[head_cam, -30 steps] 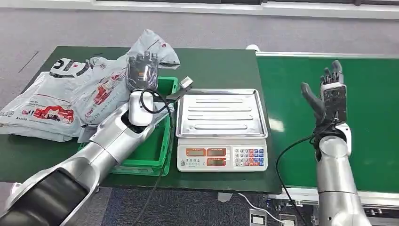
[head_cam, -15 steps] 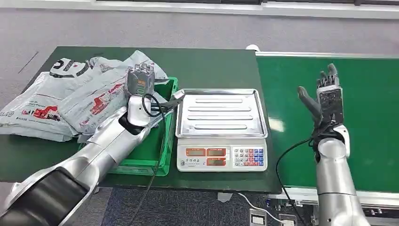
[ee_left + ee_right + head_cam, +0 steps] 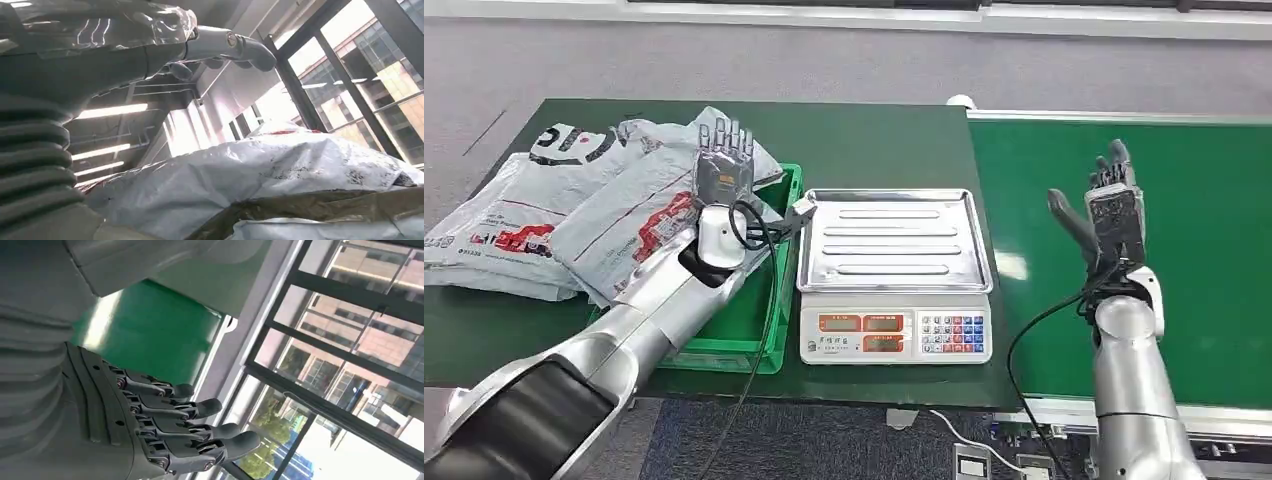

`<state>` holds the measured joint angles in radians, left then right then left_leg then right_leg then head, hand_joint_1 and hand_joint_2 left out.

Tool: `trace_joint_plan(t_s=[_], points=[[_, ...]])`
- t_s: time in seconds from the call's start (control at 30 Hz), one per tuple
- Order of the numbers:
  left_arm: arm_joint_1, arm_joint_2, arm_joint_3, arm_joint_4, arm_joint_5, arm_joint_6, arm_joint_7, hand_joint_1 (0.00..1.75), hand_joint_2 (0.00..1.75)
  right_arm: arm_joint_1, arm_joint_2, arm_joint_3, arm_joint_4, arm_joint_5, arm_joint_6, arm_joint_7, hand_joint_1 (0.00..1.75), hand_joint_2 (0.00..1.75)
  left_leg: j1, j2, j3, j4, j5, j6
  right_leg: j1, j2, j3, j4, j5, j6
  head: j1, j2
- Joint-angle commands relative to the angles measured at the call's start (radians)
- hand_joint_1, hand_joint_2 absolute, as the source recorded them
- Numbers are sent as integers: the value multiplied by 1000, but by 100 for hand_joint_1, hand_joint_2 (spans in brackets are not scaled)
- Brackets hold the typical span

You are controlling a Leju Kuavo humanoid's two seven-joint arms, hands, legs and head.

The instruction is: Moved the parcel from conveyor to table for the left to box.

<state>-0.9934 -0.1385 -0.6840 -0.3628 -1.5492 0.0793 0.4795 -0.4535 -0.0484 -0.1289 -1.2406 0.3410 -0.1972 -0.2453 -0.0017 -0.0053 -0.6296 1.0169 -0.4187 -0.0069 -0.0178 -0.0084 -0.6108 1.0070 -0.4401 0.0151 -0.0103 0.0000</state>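
Centrally, steel-topped scale (image 3: 895, 275) between green crate (image 3: 759, 300) and conveyor (image 3: 1184, 230).

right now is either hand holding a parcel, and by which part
Neither. The left hand is raised over the grey parcels by the green box, fingers apart and empty. The right hand is open above the conveyor.

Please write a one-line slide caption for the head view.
Left hand open above grey parcels by the green box; right hand open over the conveyor.
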Motion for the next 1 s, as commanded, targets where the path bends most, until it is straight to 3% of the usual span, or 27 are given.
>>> trace_joint_plan(t_s=[0.03,0.23,0.77,0.87,0.9,1.0], points=[[-57,-6,63,51,-22,35,-21,0,0,-95,-11,3,114,-7,19,1,0,175,1,3,2,1,-2,0,1,3,2,-1,0,-1,0,0],[-50,-26,161,33,20,147,-107,0,0,-109,-33,20,156,-25,4,-2,0,175,1,2,1,0,-1,0,1,2,1,-1,0,-1,0,0],[-52,-29,162,33,20,145,-107,0,0,-108,-35,19,156,-26,4,-2,0,175,1,2,1,0,-1,0,1,2,1,0,0,-1,0,0],[-29,-65,335,3,225,103,-383,0,0,-115,-68,33,163,-54,17,-12,0,175,1,2,3,0,-1,0,1,2,3,-1,0,-1,0,0],[-24,-77,359,-5,261,92,-428,0,175,-124,-81,37,173,-66,20,-16,0,175,1,1,1,1,-1,0,1,1,2,-1,0,-1,0,0],[14,-108,445,-83,414,105,-565,0,175,-120,-110,51,171,-93,34,-24,0,175,0,-2,1,0,-1,0,0,-1,2,-1,0,0,0,0]])
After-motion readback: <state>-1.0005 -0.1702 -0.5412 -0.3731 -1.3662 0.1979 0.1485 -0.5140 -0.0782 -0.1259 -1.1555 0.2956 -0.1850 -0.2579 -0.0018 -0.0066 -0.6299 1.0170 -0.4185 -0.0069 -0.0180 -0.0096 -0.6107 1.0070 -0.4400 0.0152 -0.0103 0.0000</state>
